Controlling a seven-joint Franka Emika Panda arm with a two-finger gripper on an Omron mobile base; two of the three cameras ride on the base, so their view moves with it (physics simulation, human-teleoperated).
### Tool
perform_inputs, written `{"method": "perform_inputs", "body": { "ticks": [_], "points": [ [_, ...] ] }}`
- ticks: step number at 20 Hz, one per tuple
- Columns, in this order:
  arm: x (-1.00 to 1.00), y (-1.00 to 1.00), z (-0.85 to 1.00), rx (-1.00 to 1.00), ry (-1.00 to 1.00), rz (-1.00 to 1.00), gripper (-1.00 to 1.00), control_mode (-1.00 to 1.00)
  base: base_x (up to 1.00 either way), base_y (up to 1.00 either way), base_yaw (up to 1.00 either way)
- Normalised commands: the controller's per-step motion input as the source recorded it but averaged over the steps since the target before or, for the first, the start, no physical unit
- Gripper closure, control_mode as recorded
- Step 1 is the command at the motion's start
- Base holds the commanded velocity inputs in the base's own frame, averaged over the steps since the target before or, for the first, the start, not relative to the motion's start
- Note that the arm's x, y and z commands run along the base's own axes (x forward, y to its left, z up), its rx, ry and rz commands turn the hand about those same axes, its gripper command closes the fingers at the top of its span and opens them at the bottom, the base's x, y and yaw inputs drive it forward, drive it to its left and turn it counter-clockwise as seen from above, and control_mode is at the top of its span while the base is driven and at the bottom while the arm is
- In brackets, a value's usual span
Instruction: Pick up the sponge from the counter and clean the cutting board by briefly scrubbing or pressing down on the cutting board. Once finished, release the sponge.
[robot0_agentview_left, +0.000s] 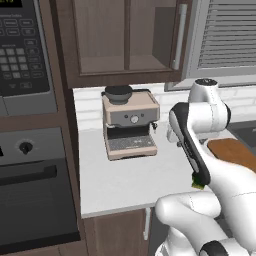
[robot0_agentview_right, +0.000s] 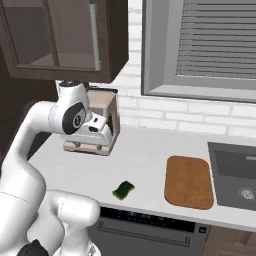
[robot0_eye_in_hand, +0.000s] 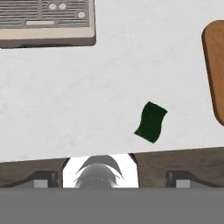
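Pale stone counter (robot0_agentview_right: 150, 155) under brick wall (robot0_agentview_right: 210, 117); sponge (robot0_agentview_right: 123, 190) near edge; jaws wide.

A: Where does the sponge (robot0_agentview_right: 123, 190) lie?

B: On the surface (robot0_agentview_right: 145, 160), near its front edge. In the right base view the cutting board (robot0_agentview_right: 189, 181) lies at its 3 o'clock, apart from it.

A: And beyond the board?

B: The sink (robot0_agentview_right: 235, 175), again at 3 o'clock, just beside the board.

A: The coffee machine (robot0_agentview_right: 97, 127)?

B: At the sponge's 11 o'clock, against the back wall, under the cabinet (robot0_agentview_right: 60, 40). The window (robot0_agentview_right: 200, 47) sits above the board.
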Motion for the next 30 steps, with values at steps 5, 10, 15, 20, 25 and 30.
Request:
{"method": "perform_inputs", "body": {
  "ticks": [5,10,15,20,25,30],
  "points": [
    [0.0,-0.37,-0.69,0.02,0.11,-0.17,-1.0,-1.0,0.0,0.0,0.0],
    [0.16,-0.57,-0.49,0.03,0.09,-0.04,-1.0,-1.0,0.0,0.0,0.0],
    [0.3,-0.56,-0.43,0.0,0.08,0.0,-1.0,-1.0,0.0,0.0,0.0],
    [0.32,-0.47,-0.57,0.02,0.02,0.0,-1.0,-1.0,0.0,0.0,0.0],
    [0.31,-0.36,-0.52,0.13,0.0,0.0,-1.0,-1.0,0.0,0.0,0.0],
    [0.18,-0.06,-0.22,0.04,0.04,-0.01,-1.0,-1.0,0.0,0.0,0.0]
  ]
}}
